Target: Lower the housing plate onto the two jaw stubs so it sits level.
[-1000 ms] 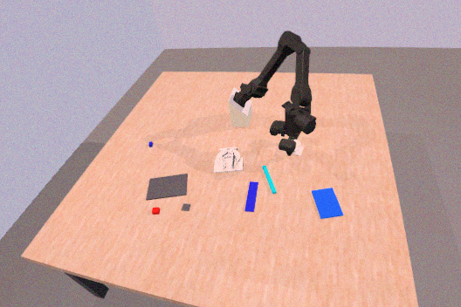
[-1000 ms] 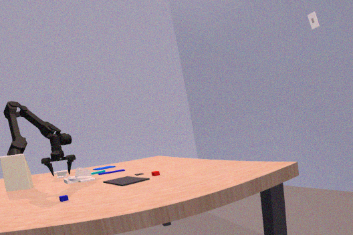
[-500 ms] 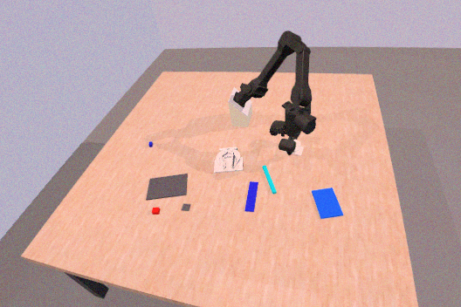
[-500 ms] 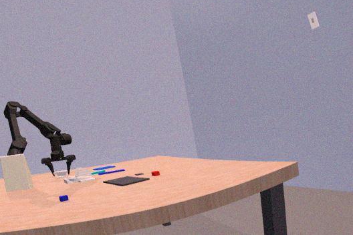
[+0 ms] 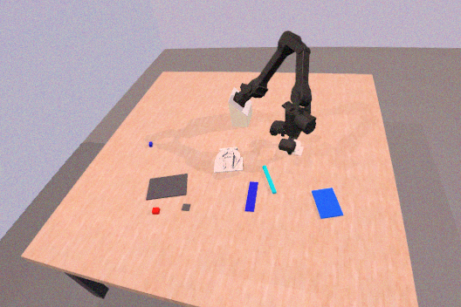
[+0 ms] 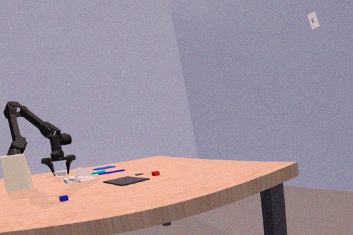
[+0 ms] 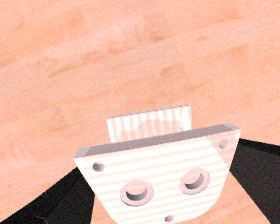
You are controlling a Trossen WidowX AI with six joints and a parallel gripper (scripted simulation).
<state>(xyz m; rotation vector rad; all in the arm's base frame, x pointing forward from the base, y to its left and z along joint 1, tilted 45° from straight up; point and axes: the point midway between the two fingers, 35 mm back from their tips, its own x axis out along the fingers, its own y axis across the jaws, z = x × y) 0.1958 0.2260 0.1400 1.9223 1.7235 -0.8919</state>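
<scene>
The white housing plate point(image 5: 299, 148) point(image 6: 61, 173) point(image 7: 156, 172) has two large round holes, smaller corner holes and a striped tab behind its straight edge. My gripper point(image 6: 61, 173) point(image 7: 156, 155) is shut on the housing plate, one black finger at each side edge, low over the table. Whether the plate touches the table is too small to tell. The white base with the jaws point(image 5: 228, 160) point(image 6: 80, 179) stands apart from it, left of the gripper in the top view. Its pins and stubs are too small to make out, and it is outside the wrist view.
A pale open box point(image 5: 240, 118) point(image 6: 17, 172) stands behind the base. A cyan bar point(image 5: 269, 180), a dark blue strip point(image 5: 251, 197), a blue sheet point(image 5: 327, 203), a dark grey plate point(image 5: 168, 187) point(image 6: 126, 181) and a red block point(image 5: 155, 211) point(image 6: 155, 173) lie on the front part.
</scene>
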